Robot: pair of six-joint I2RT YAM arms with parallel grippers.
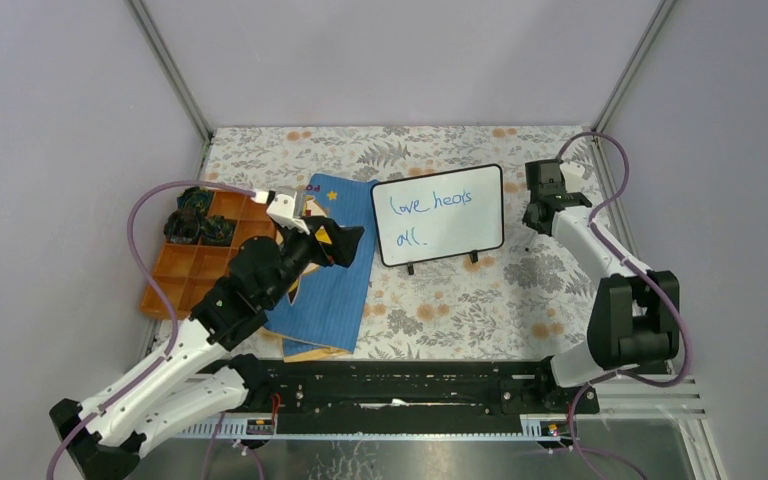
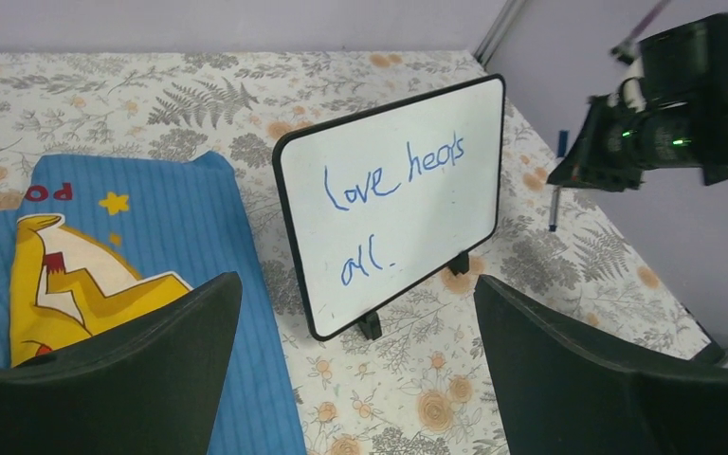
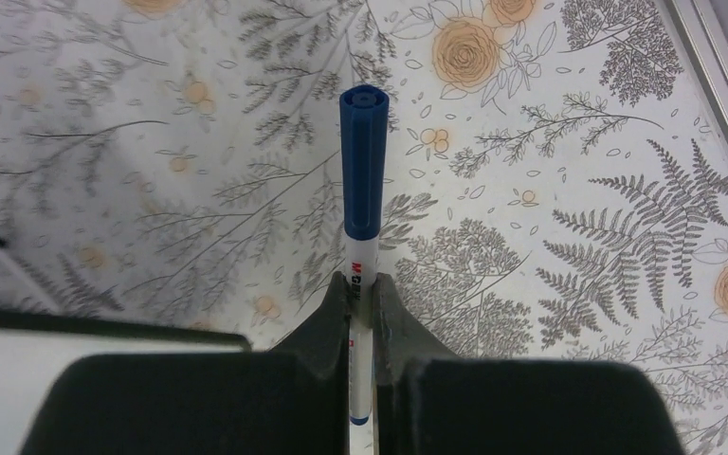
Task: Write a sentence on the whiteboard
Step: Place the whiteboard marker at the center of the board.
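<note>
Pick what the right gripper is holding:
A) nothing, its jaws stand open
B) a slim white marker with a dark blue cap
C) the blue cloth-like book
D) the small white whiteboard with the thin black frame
B: in the right wrist view the right gripper is shut on the slim white marker, whose dark blue cap sticks out beyond the fingertips over the floral tablecloth.

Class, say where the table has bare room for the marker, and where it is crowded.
Free: tablecloth before the whiteboard, between blue book and right arm; also the strip behind it. Crowded: the left, with orange tray, book, left arm.
</note>
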